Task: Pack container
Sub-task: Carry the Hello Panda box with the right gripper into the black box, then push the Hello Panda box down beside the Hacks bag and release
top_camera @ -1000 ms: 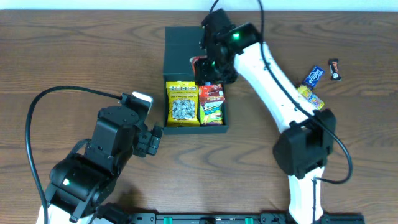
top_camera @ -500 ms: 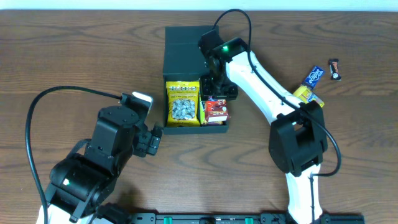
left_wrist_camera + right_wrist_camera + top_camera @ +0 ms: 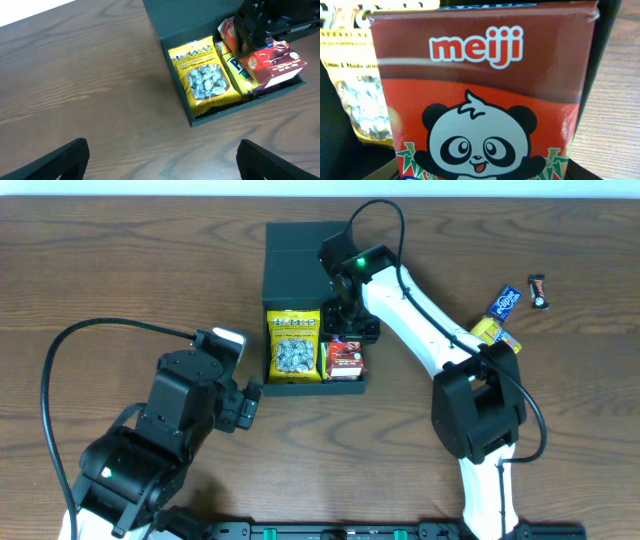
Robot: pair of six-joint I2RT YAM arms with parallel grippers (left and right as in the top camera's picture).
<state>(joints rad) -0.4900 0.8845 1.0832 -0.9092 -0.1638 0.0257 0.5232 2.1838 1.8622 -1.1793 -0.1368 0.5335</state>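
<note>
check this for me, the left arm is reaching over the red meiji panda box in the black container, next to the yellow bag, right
Not quite: it is the right gripper, not the left, that is over the red Meiji box in the container, next to the yellow bag. The overhead view shows this. The left gripper is outside the container.
</note>
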